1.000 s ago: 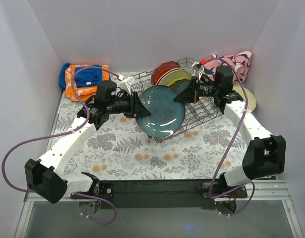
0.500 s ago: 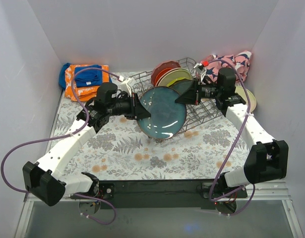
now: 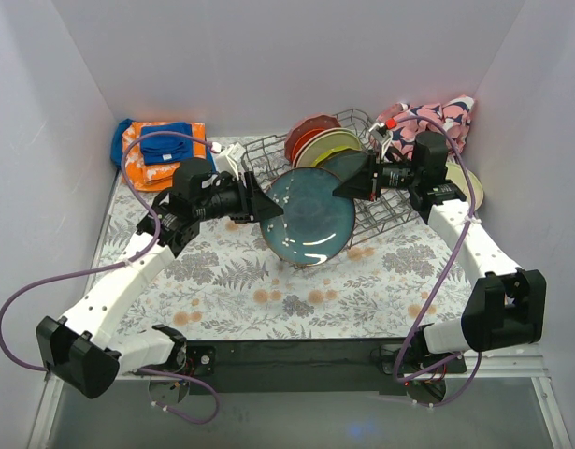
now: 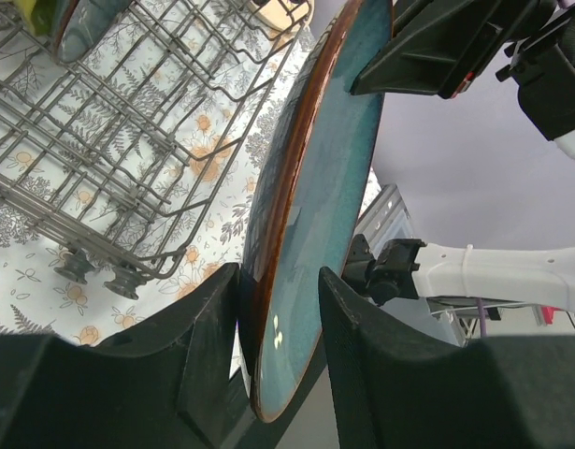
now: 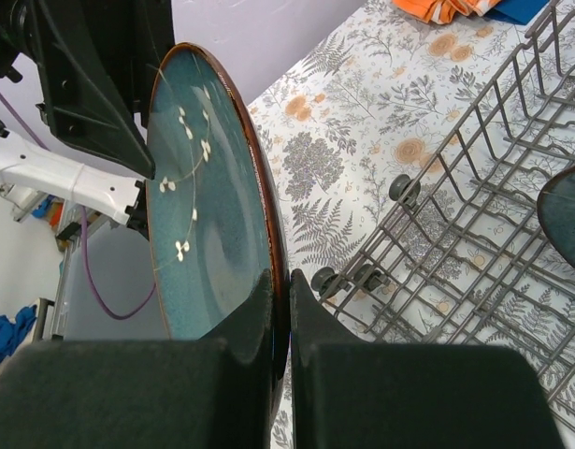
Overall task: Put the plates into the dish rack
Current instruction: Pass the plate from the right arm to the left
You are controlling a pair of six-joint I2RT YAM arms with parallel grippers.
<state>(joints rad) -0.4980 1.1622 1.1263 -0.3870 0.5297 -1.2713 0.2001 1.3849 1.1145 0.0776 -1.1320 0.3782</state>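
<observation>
The right pincer (image 3: 343, 185) is clamping the teal plate (image 3: 310, 217) while the left pincer (image 3: 273, 211) is straddling its rim (grip unclear), so I'd be easing it edge-first between the dish rack (image 3: 387, 213) tines.

Bright, even, diffuse light fills the white enclosure in the overhead view. It seems to come from above, though no lamp shows. Shadows are soft and faint, gathering on the cloth beneath the teal plate (image 3: 312, 210). Pale streaks of glare lie on its glazed face. This picture is sharp throughout, and the walls (image 3: 44, 140) lean outward toward the corners, as through a wide lens. In the left wrist view, the left gripper's fingers (image 4: 203, 365) are dark, featureless and soft-edged, while the dish rack (image 4: 109, 140) is crisp. In the right wrist view, the right gripper's fingers (image 5: 222, 374) blur likewise, while the floral tablecloth (image 5: 362, 112) is clear and well lit.
</observation>
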